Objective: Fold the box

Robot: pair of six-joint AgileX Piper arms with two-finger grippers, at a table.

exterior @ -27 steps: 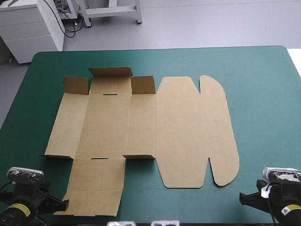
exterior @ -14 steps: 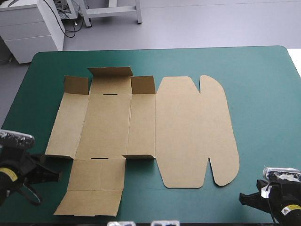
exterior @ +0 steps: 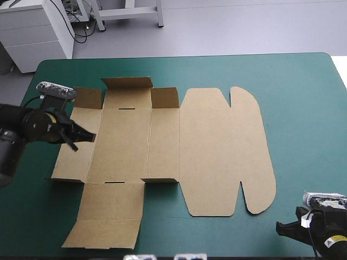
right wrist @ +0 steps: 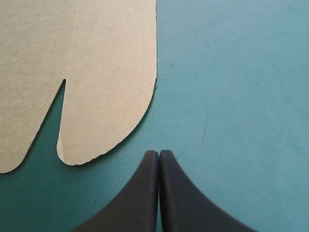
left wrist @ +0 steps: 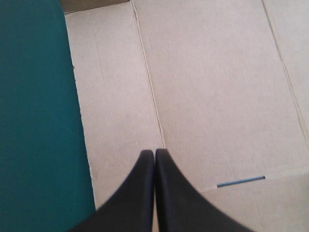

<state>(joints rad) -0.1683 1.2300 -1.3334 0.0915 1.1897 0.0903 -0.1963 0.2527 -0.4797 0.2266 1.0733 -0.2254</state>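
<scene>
One brown box (exterior: 217, 151) lies as a cut sheet across the middle of the teal-green tabletop (exterior: 303, 108). It is mostly flat, with three short flaps (exterior: 127, 84) raised along its far side. The left pincer (left wrist: 154, 152) hangs over the sheet's left panels, fingers pressed together into a point, gripping nothing. The right pincer (right wrist: 159, 152), likewise closed and empty, sits over bare cover at the tabletop's near right corner, just beside a rounded lid tab (right wrist: 106, 121).

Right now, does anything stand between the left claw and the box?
Nothing visible does. The left claw, shut, is over the left side panel of the box, and only bare brown board shows under it and ahead of it.
</scene>
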